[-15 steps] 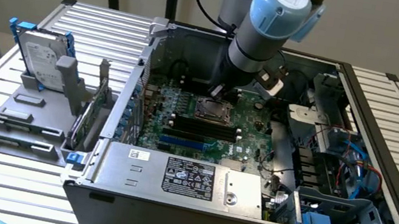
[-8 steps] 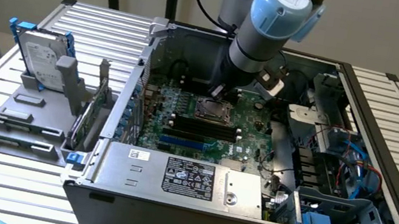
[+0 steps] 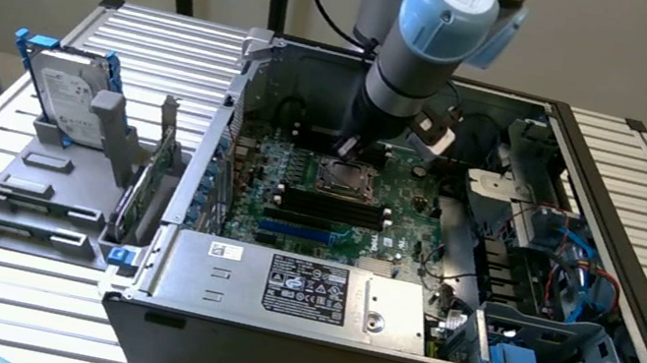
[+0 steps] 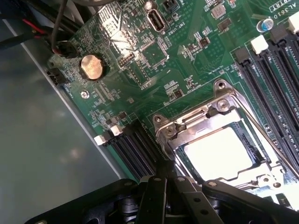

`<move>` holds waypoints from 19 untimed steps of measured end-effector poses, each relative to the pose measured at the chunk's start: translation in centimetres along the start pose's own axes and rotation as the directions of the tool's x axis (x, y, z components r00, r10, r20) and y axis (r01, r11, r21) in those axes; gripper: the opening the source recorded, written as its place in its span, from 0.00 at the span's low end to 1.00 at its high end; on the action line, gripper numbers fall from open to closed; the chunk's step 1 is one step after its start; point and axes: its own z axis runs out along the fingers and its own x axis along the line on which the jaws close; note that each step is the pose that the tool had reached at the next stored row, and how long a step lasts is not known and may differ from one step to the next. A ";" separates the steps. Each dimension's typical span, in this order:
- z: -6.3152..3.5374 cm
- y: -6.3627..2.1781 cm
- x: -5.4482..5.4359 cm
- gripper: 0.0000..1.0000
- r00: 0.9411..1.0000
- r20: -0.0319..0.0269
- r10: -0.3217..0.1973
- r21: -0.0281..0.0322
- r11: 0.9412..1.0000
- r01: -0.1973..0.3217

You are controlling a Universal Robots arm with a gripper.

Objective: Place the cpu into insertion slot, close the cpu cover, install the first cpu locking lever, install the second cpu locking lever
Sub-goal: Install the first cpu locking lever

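The green motherboard point(image 3: 406, 206) lies inside the open computer case. In its middle sits the insertion slot point(image 3: 344, 179), with the pale square cpu point(image 4: 219, 151) lying in it. The silvery cpu cover point(image 4: 196, 122) lies flat over the cpu, which shows through its square opening. A thin metal locking lever point(image 4: 261, 123) runs along one side of the socket, its hooked end point(image 4: 219, 85) at a corner. My gripper point(image 4: 162, 179) is shut with nothing between its fingers, its tip right at the socket's edge beside the cover. In the exterior view the gripper point(image 3: 347, 152) hangs just behind the slot.
Long black memory slots point(image 4: 131, 147) flank the socket on two sides. A coin battery point(image 4: 91, 66) and cables sit nearby. A large grey labelled box point(image 3: 292, 286) fills the case's front, drive cages point(image 3: 547, 271) its right. A hard drive point(image 3: 63, 91) stands outside on the exterior view's left.
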 end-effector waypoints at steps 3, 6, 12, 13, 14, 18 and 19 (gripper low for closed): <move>-0.02 -0.16 -0.2 0.11 1.000 0.000 0.000 0.000 1.000 0.000; -0.04 -0.39 -0.5 0.11 1.000 0.000 0.000 0.000 1.000 0.000; -0.09 -0.61 -0.7 0.11 1.000 0.000 0.000 0.000 1.000 0.000; -0.09 -0.62 -0.7 0.11 1.000 0.000 0.000 0.000 1.000 0.000; -0.10 -0.62 -0.7 0.11 1.000 0.000 0.000 0.000 1.000 0.000; -0.10 -0.60 -0.7 0.11 1.000 0.000 0.000 0.000 1.000 0.000; -0.11 -0.56 -0.7 0.11 1.000 0.000 0.000 0.000 1.000 0.000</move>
